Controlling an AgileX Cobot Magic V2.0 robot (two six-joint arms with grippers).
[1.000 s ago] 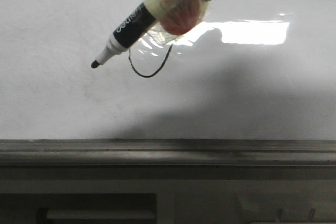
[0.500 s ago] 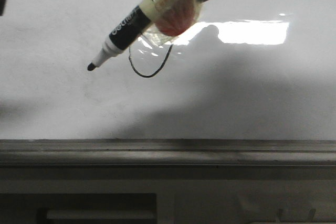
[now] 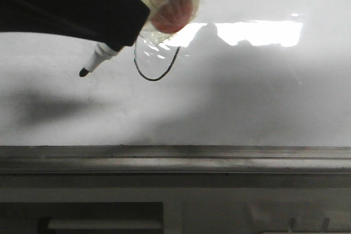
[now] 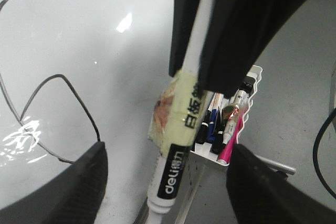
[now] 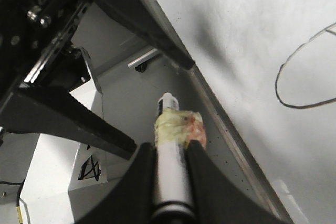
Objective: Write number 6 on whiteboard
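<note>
So the right gripper (image 5: 170, 182) has its fingers clamped snug around the barrel of the marker (image 3: 159, 4), with that yellowish tape wad (image 5: 178, 127) wrapped around the pen right beyond the fingertips, I'm guessing to bulk it up so it doesn't slip or twist while writing. The pen hangs at a slant, tip (image 3: 84, 72) pointing down and to the left, off to the left of the ink and, as far as I can tell, not touching the whiteboard (image 3: 247, 91) at all. The number 6 (image 3: 156, 64) is on the board just under the taped part of the pen, but only the bottom curve of the loop shows from the front, the rest is hidden behind the pen and tape; from the wrist cams it's a thin black curved line on the glossy white, near the light glare (image 3: 258, 32). The left gripper (image 4: 168, 182) is wide open and holding nothing, its two dark fingers spread either side of the marker barrel, looks to me like it's lining up to take the pen or steady it. There's a white holder of spare pens (image 4: 226, 129) in the background past the board's edge. Compared to half a second back: the left arm (image 3: 66, 9) was just a sliver at the top left corner, now it's a big dark mass over the upper left covering most of the pen's black section, and the marker tip has slid a bit further left and down. The drawn line hasn't changed.
</note>
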